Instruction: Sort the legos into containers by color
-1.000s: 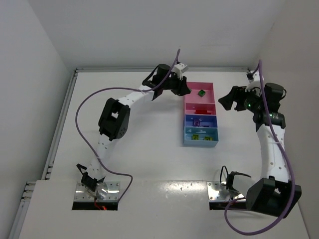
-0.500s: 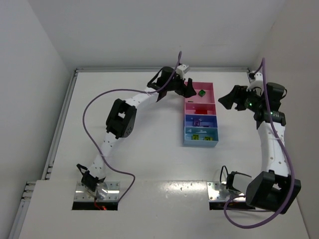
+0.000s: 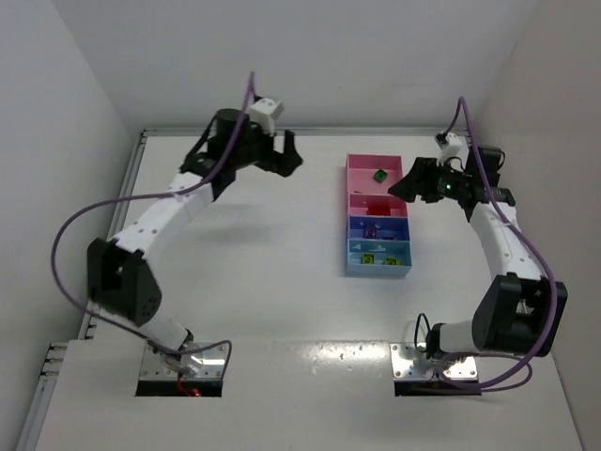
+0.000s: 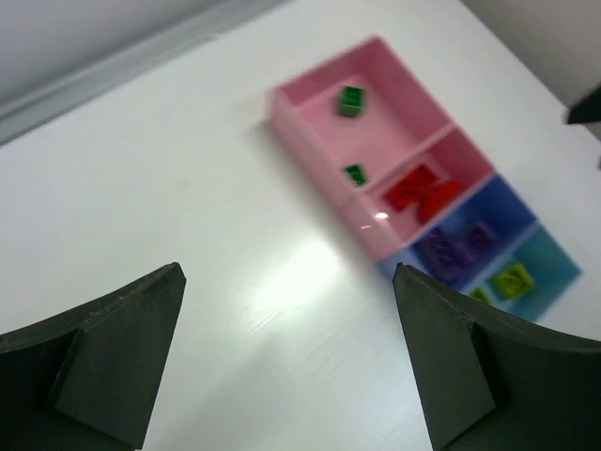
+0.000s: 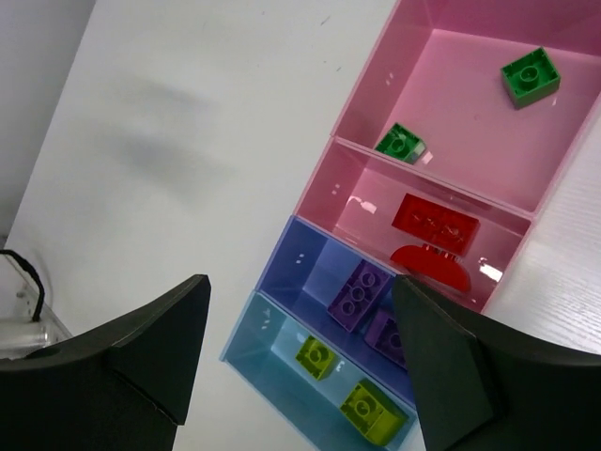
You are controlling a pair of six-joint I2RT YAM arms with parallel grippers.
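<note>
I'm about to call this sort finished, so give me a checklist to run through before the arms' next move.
1. Left gripper open, empty: ok.
2. Right gripper open, empty: ok.
3. Large pink compartment holds only green legos: ok.
4. Smaller pink compartment holds only red legos: ok.
5. Dark blue compartment holds purple legos, light blue compartment yellow legos: ok.
6. Table free of stray legos: cannot tell, arms hide parts.
</note>
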